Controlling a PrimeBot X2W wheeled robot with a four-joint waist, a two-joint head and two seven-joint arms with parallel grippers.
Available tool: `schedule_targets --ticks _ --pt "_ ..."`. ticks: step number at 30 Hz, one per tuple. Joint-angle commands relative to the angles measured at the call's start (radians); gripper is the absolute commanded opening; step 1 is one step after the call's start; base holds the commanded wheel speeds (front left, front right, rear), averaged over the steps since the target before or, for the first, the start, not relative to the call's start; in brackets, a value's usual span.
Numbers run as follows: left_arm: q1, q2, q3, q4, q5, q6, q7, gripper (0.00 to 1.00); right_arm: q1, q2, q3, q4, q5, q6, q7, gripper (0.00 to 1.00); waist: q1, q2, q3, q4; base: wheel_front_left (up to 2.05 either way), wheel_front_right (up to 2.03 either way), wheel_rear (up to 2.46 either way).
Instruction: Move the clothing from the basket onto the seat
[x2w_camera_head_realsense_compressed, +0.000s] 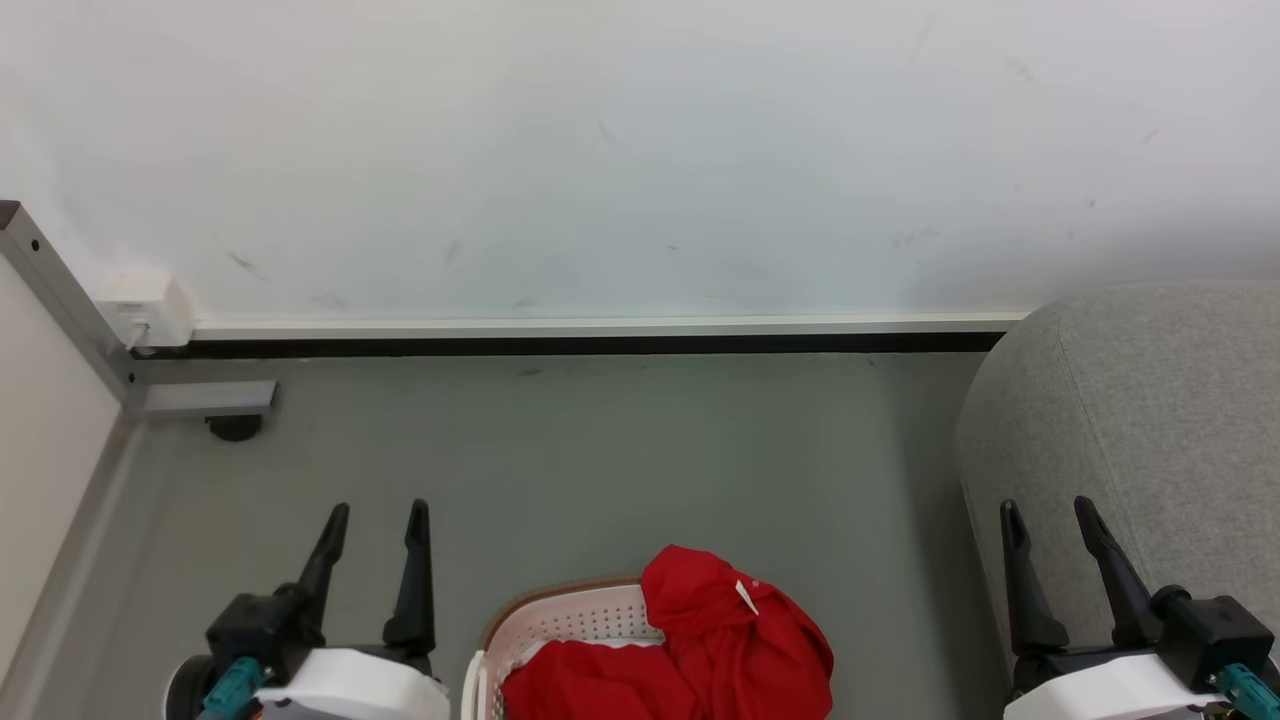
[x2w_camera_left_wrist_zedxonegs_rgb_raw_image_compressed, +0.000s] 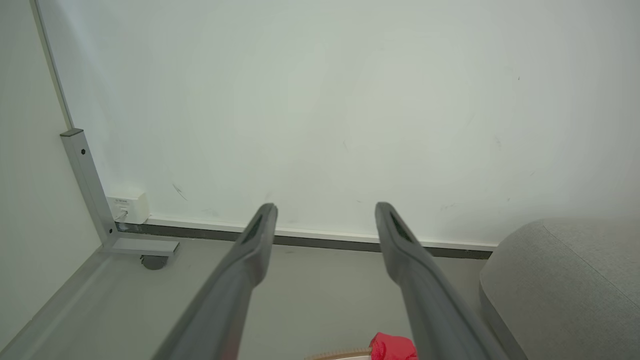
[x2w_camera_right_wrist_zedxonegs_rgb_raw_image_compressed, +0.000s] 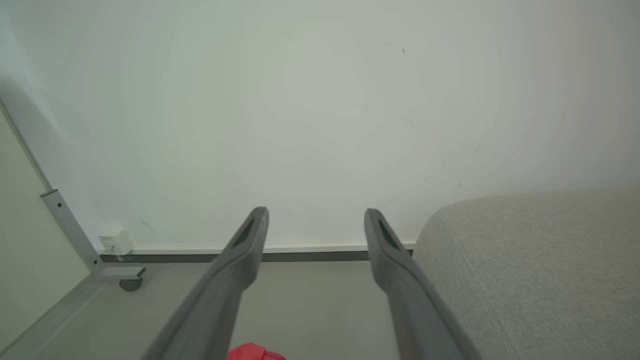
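I see both my left gripper (x2w_camera_head_realsense_compressed: 377, 512) and right gripper (x2w_camera_head_realsense_compressed: 1048, 510) with fingers released, empty; clothing (x2w_camera_head_realsense_compressed: 690, 640) heaped in the basket (x2w_camera_head_realsense_compressed: 560, 615), seat (x2w_camera_head_realsense_compressed: 1150, 430) to its right

A white wall (x2w_camera_head_realsense_compressed: 640, 150), lightly scuffed, meets the grey floor (x2w_camera_head_realsense_compressed: 620, 460) along a pale skirting board (x2w_camera_head_realsense_compressed: 600, 327) with a dark strip beneath it. At the left, a small white socket box (x2w_camera_head_realsense_compressed: 145, 305) sits low on the wall beside a slanting grey metal post (x2w_camera_head_realsense_compressed: 60, 295). The post's flat foot (x2w_camera_head_realsense_compressed: 205, 398) rests on a dark caster (x2w_camera_head_realsense_compressed: 235, 428).
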Motion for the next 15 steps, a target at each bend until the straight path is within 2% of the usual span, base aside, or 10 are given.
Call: schedule_targets --ticks 1,15 --pt "-0.015 0.001 0.002 0.000 0.018 -0.001 -0.013 1.00 -0.018 -0.005 0.001 -0.003 -0.016 -0.002 -0.006 1.00 0.0000 0.0000 0.000 0.000 0.00 0.00 0.00" --pt "-0.017 -0.015 0.022 0.023 0.100 -0.021 -0.035 1.00 -0.011 -0.005 0.012 -0.008 -0.087 -0.002 -0.032 1.00 0.0000 0.0000 -0.004 -0.002 0.00 0.00 0.00"
